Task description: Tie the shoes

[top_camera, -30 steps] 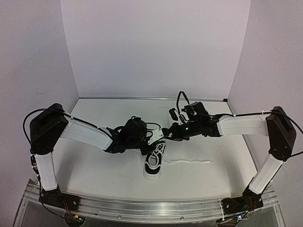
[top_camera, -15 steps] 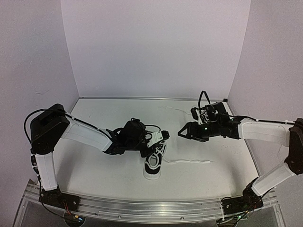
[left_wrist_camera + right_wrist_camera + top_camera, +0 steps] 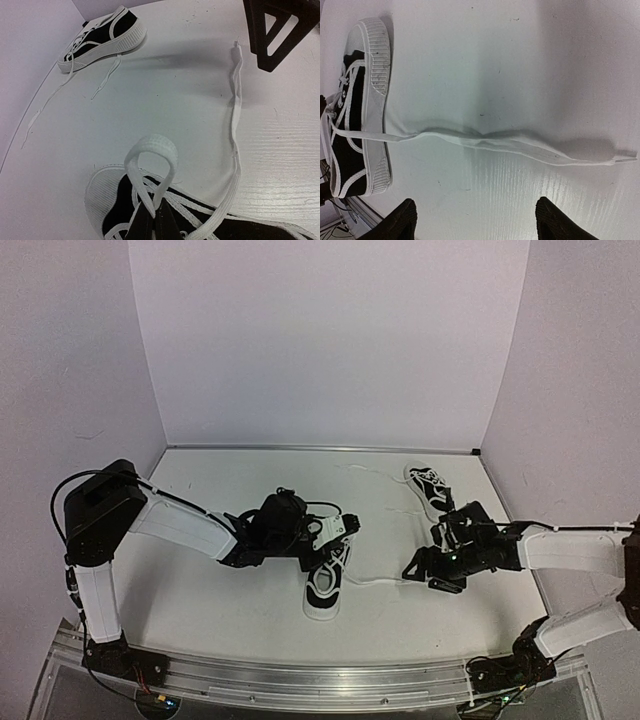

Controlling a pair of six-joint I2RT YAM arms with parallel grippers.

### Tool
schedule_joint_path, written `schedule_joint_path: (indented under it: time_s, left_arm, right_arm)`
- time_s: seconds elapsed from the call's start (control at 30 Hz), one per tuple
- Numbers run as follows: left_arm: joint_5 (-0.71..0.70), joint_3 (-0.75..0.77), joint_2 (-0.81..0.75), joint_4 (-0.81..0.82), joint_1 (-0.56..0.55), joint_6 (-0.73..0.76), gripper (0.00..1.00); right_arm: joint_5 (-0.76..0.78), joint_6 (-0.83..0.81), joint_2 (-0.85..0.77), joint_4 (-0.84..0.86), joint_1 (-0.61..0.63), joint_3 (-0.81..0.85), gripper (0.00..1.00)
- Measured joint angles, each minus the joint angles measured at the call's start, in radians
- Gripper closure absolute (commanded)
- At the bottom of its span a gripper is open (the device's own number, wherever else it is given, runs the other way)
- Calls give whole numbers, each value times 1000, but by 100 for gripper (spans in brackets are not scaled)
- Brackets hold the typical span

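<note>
One shoe [image 3: 324, 592], a black sneaker with a white sole, lies in front of the left arm. My left gripper [image 3: 338, 532] hovers over it, shut on an upright loop of white lace [image 3: 152, 150]; the dark fingertips [image 3: 145, 225] pinch the loop's base. That shoe's other lace [image 3: 400, 582] trails right across the table. My right gripper [image 3: 420, 575] hangs open just above this loose lace [image 3: 520, 145], with the fingers [image 3: 400, 220] set wide and nothing between them. The second shoe [image 3: 428, 487] lies at the back right, laces undone.
White walls close in the table at the back, left and right. The second shoe's loose laces [image 3: 100, 82] spread over the table beside it. The right gripper's open black fingers [image 3: 277, 30] show at the top right of the left wrist view.
The right gripper opened and left the near shoe, swinging right and then down toward the front, over the loose lace. The left gripper stayed shut on its loop.
</note>
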Motion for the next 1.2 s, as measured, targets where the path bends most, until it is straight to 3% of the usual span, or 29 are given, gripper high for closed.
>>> schedule_joint_path:
  time_s: [0.47,0.77,0.97,1.2]
  left_arm:
    - [27,-19,0,42,0,-3,100]
    - [27,-19,0,53,0,1,100]
    - [34,-32,0,68,0,25,100]
    - [70,-60,0,115,1,69,100]
  right_arm:
    - [73,-74,330,94,0,183,32]
    - [172,-168,499,108,0,353,55]
    - [224,-214,552,110,2,399,100]
    - [193,-258,601,118,2,457,100]
